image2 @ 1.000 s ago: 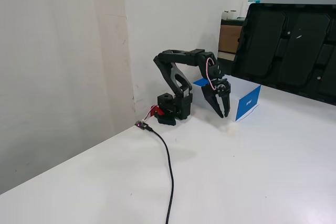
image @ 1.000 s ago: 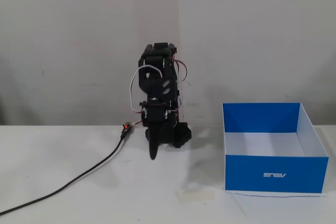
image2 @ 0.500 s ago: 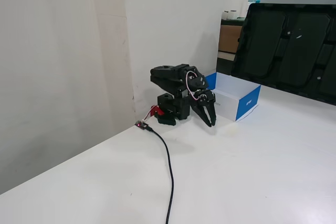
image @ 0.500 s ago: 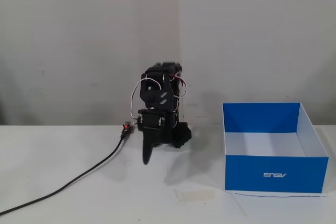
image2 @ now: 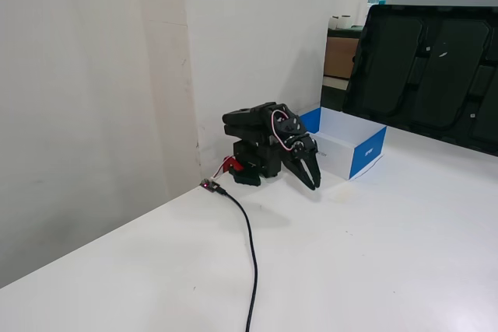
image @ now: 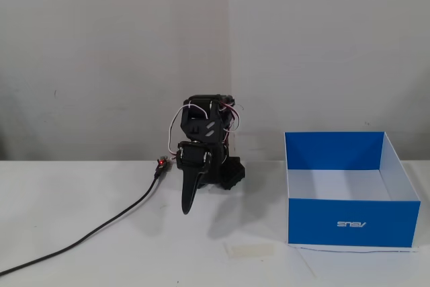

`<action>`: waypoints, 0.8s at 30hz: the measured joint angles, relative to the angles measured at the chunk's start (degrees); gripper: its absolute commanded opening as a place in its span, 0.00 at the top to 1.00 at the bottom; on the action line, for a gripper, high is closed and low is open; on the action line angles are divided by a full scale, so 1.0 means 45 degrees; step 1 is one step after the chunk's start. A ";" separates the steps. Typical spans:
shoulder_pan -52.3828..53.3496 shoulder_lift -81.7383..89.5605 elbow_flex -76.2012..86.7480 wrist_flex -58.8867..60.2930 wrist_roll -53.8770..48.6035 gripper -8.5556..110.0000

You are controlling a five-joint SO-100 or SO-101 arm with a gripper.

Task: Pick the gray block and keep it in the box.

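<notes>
My black arm is folded low over its base, and the gripper [image: 186, 209] [image2: 313, 185] points down at the white table, just above it. Its fingertips meet with nothing between them. The box [image: 353, 220] [image2: 367, 156], blue and white outside and inside, stands open-topped to the right of the arm in both fixed views, well apart from the gripper. What shows of the box's white floor is bare. The gray block is in neither fixed view.
A black cable [image: 101, 230] [image2: 250, 246] runs from a red-lit plug beside the arm's base across the table toward the front. A pale tape strip [image: 250, 250] lies flat before the box's left corner. Large black cases [image2: 428, 68] stand behind the box. A wall is close behind the arm.
The arm has folded down and back from a raised pose near the box, and the gripper has swung away from the box toward the base and sunk to just above the table.
</notes>
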 measured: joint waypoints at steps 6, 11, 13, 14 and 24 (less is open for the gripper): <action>-0.0020 0.1406 0.1016 0.0801 0.0000 0.93; -0.0020 0.1406 0.1113 0.0918 0.0000 0.93; -0.0020 0.1406 0.1172 0.0918 0.0000 0.93; -0.0020 0.1406 0.1172 0.0918 0.0000 0.93; -0.0020 0.1406 0.1191 0.0918 0.0000 0.93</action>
